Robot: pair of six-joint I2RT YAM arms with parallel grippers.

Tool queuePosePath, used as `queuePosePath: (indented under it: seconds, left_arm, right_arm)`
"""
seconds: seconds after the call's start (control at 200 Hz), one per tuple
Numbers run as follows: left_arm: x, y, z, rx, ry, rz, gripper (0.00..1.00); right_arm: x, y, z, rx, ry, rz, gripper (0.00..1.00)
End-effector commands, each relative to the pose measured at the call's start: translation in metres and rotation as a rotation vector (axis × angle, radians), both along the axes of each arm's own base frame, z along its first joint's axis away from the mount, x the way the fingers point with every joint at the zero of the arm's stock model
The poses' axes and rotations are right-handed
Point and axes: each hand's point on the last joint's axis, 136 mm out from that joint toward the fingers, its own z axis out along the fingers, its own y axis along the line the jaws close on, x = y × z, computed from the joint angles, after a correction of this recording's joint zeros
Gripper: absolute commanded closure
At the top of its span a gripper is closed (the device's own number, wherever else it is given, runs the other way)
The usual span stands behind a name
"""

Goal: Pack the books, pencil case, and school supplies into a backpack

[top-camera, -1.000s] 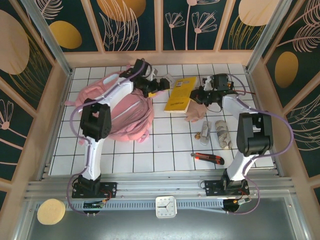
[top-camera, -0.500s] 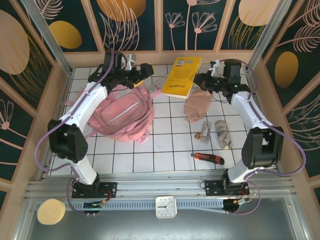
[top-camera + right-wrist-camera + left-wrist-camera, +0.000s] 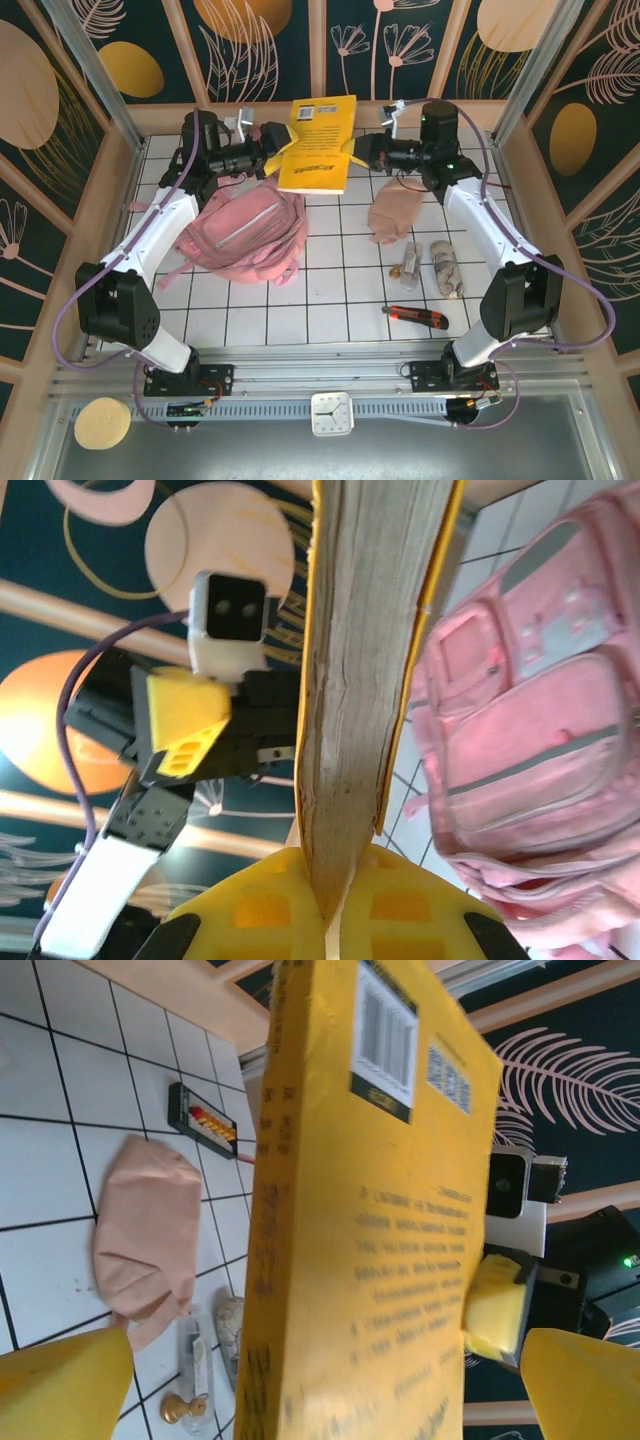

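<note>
A yellow book (image 3: 318,147) hangs in the air over the back of the table, with my right gripper (image 3: 362,152) shut on its right edge. In the right wrist view the yellow pads (image 3: 265,910) pinch its page edge (image 3: 350,680). My left gripper (image 3: 272,150) stands open at the book's left side, and its wide fingers (image 3: 60,1385) straddle the cover (image 3: 400,1260) without pressing it. The pink backpack (image 3: 250,235) lies below on the left, also seen from the right wrist (image 3: 530,720). The pale-pink pencil case (image 3: 392,215) lies at mid-right. School supplies (image 3: 445,265) lie in front of it.
A small gold piece (image 3: 408,262) and a red-and-black cutter (image 3: 415,317) lie on the right half of the tiles. A black box with orange buttons (image 3: 205,1125) sits near the back wall. Wooden walls close in the table on three sides.
The right gripper has lifted the book off the tiles and carried it up and leftward. The left arm has swung up from the backpack, bringing its open gripper to the book's left edge.
</note>
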Motion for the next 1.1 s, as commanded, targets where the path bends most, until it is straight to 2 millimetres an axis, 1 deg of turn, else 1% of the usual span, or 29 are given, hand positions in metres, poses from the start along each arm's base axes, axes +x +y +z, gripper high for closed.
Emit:
queuePosePath:
  seconds: [0.0, 0.03, 0.07, 0.145, 0.175, 0.21, 0.22, 0.23, 0.24, 0.245, 0.28, 0.33, 0.455, 0.61, 0.746, 0.781, 0.926, 1.096]
  left_arm:
    - [-0.016, -0.003, 0.015, -0.053, -0.021, -0.047, 0.07]
    - [-0.018, -0.003, 0.016, -0.06, -0.025, -0.051, 0.11]
    - [-0.021, -0.004, 0.02, -0.077, -0.038, -0.061, 0.24]
    - [-0.026, -0.005, 0.027, -0.12, -0.054, -0.081, 0.53]
    - [-0.028, -0.006, 0.027, -0.13, -0.056, -0.09, 0.68]
    - [-0.029, -0.006, 0.027, -0.133, -0.058, -0.094, 0.82]
    - [-0.029, -0.006, 0.027, -0.133, -0.058, -0.096, 0.86]
    - [-0.029, -0.006, 0.028, -0.133, -0.058, -0.098, 0.92]
    - [-0.03, -0.006, 0.028, -0.133, -0.06, -0.099, 0.99]
    - [-0.03, -0.006, 0.028, -0.133, -0.061, -0.101, 1.0]
    - [-0.03, -0.006, 0.027, -0.134, -0.06, -0.104, 1.0]
    - [-0.033, -0.007, 0.031, -0.148, -0.071, -0.118, 1.0]
    - [-0.039, -0.009, 0.048, -0.205, -0.108, -0.156, 1.0]
    - [-0.038, -0.011, 0.05, -0.221, -0.099, -0.173, 1.0]
    - [-0.036, -0.012, 0.055, -0.216, -0.108, -0.18, 1.0]
    - [-0.036, -0.013, 0.056, -0.213, -0.11, -0.185, 1.0]
    - [-0.035, -0.014, 0.056, -0.224, -0.106, -0.196, 1.0]
    - [-0.035, -0.014, 0.058, -0.279, -0.099, -0.201, 1.0]
  right_arm:
    - [-0.01, 0.012, 0.023, 0.095, -0.065, 0.066, 1.0]
    - [-0.01, 0.014, 0.021, 0.099, -0.054, 0.071, 1.0]
    - [-0.011, 0.017, 0.017, 0.098, -0.045, 0.074, 1.0]
    - [-0.011, 0.023, 0.013, 0.094, -0.04, 0.082, 1.0]
    - [-0.012, 0.024, 0.013, 0.093, -0.039, 0.086, 1.0]
    - [-0.011, 0.025, 0.012, 0.092, -0.035, 0.085, 1.0]
    - [-0.011, 0.025, 0.012, 0.091, -0.035, 0.084, 0.97]
    - [-0.011, 0.025, 0.011, 0.091, -0.035, 0.083, 0.94]
    - [-0.011, 0.025, 0.011, 0.09, -0.033, 0.081, 0.9]
    - [-0.011, 0.025, 0.011, 0.09, -0.032, 0.08, 0.87]
    - [-0.009, 0.024, 0.009, 0.085, -0.033, 0.07, 0.69]
    - [-0.008, 0.023, 0.003, 0.071, -0.027, 0.058, 0.51]
    - [-0.006, 0.023, -0.01, 0.051, -0.014, 0.047, 0.32]
    - [0.001, 0.025, -0.016, 0.059, -0.01, 0.039, 0.3]
    - [0.008, 0.024, -0.044, -0.014, 0.031, 0.005, 0.29]
    - [0.007, 0.024, -0.048, -0.019, 0.033, 0.002, 0.29]
    - [0.004, 0.027, -0.042, 0.027, 0.011, 0.025, 0.26]
    - [-0.007, 0.042, -0.019, 0.141, -0.049, 0.108, 0.26]
